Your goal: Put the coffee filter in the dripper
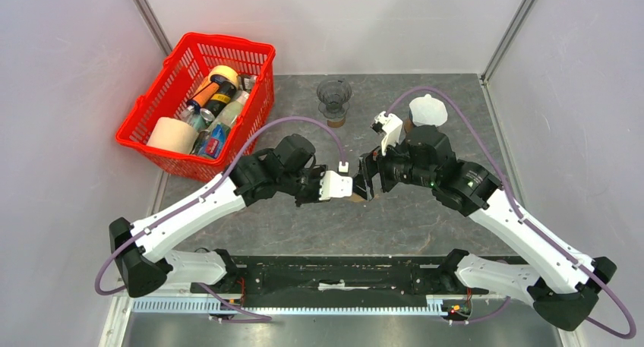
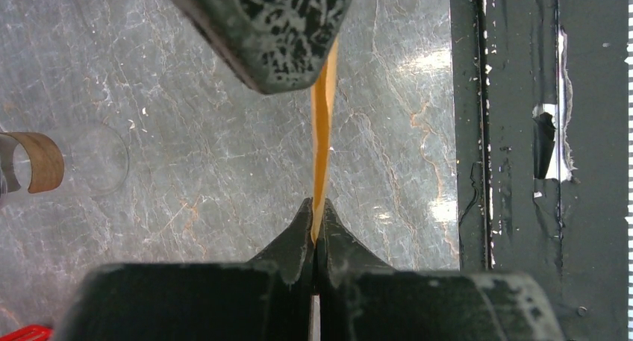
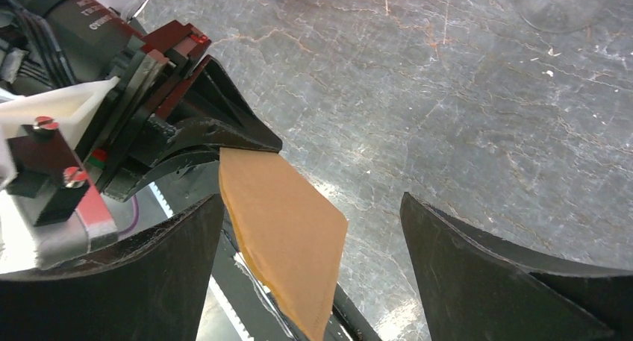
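Left wrist view showing coffee filter (image 2: 322, 132) edge-on, as thin orange strip; right wrist view showing its flat brown face. Left claw (image 2: 316, 233) clamping together on filter's edge, holding it above counter (image 2: 186, 169). Right claw (image 3: 312, 207) standing wide apart, filter hanging between its fingers, nearer one finger. Dripper (image 1: 334, 100) sitting well apart near far counter edge, bare counter lying between.

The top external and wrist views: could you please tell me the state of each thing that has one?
Brown paper coffee filter: folded flat, held in the air.
Left gripper: shut on the filter's edge.
Right gripper: open, straddling the filter.
Clear dripper: upright, no filter inside.
Red plastic basket: filled with items.
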Controlling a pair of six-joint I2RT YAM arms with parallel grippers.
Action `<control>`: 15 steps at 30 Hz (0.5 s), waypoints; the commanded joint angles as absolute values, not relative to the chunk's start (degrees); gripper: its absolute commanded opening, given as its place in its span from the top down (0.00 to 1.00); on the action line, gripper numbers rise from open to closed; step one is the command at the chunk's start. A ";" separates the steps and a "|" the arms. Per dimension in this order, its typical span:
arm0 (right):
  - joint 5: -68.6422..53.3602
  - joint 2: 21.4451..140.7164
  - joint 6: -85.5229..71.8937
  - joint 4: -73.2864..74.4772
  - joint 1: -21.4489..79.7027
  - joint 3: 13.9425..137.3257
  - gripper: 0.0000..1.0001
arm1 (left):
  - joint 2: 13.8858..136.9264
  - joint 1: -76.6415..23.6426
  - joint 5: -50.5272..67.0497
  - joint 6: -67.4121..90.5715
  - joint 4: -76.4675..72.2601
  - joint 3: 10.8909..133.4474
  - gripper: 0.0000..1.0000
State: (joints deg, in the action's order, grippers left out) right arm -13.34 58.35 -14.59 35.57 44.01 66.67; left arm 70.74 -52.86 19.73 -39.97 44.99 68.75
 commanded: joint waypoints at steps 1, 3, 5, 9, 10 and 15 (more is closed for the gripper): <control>-16.23 57.66 -12.49 33.24 44.07 66.77 0.05 | 70.89 -53.22 20.72 -40.75 45.18 70.68 0.98; -15.97 57.67 -12.14 33.61 43.99 66.25 0.04 | 70.67 -53.25 21.04 -40.86 45.22 70.66 0.98; -15.79 57.82 -12.08 33.77 44.03 65.81 0.04 | 70.33 -53.24 21.56 -41.11 45.17 70.66 0.98; -13.19 58.31 -12.35 33.79 44.02 65.59 0.04 | 69.71 -53.26 21.88 -41.51 45.22 70.66 0.98; -12.79 58.47 -12.42 33.84 44.03 65.64 0.04 | 69.66 -53.22 21.88 -41.52 45.20 70.62 0.98; -14.43 58.45 -12.26 33.99 44.03 65.45 0.04 | 69.51 -53.25 21.82 -41.44 45.18 70.80 0.98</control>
State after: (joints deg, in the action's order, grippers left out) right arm -13.91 58.57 -13.41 35.55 44.01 65.78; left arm 70.83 -52.90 20.08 -39.97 45.12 68.75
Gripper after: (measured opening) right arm 0.957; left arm 0.031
